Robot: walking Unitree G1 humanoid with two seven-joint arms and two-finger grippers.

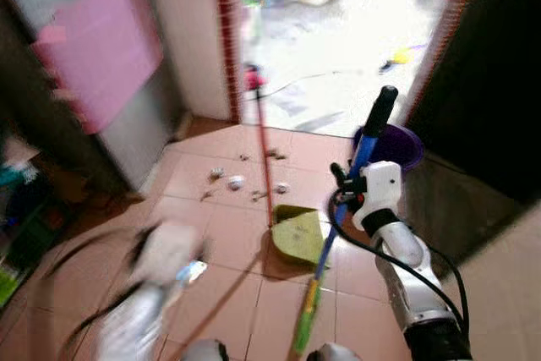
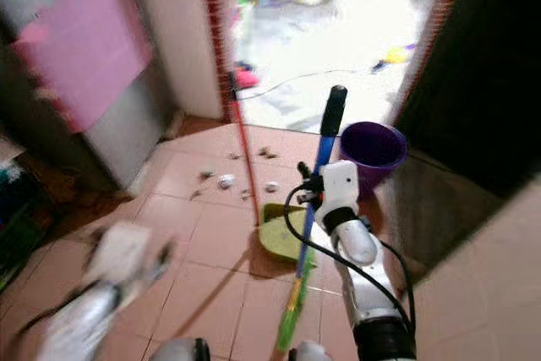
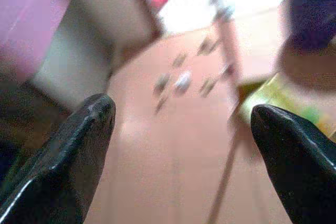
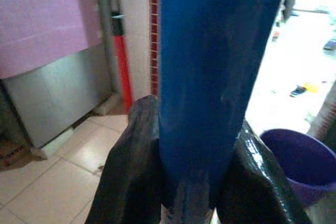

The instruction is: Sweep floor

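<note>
1. The right tool (image 4: 191,182) is clamped on the blue handle (image 1: 363,151), its two black fingers (image 4: 126,171) pressed against either side of the pole with no gap showing. The handle is a smooth, round, hard tube with a black grip cap at its top end.

2. That handle runs slantwise, from the cap near the purple bucket (image 1: 397,145) down toward the robot's feet, turning green lower down. The green dustpan (image 1: 297,234) lies on the floor just to the left of the handle; the two are not joined.

3. The left tool (image 3: 178,129) is wide open and holds nothing. The left arm (image 1: 156,276) is motion-blurred low on the left side, over the floor tiles.

4. A thin red dustpan handle (image 1: 264,154) stands nearly upright; its lower end comes down at the dustpan's far edge and its top rises to the doorway edge. The right tool is the nearer one to it, but is taken up.

5. The relation that matters: the scraps (image 1: 236,182), small pale crumpled bits, lie beyond the dustpan, away from the robot, spread to either side of the red pole. A sweep would probably need to pull them back toward the pan's mouth.

6. The floor (image 1: 228,243) is smooth, glazed, terracotta-coloured tile with thin grout lines, so light scraps should slide easily. Beyond is a bright doorway; a pink sheet (image 1: 106,48) hangs on a grey metal panel on the left.
</note>
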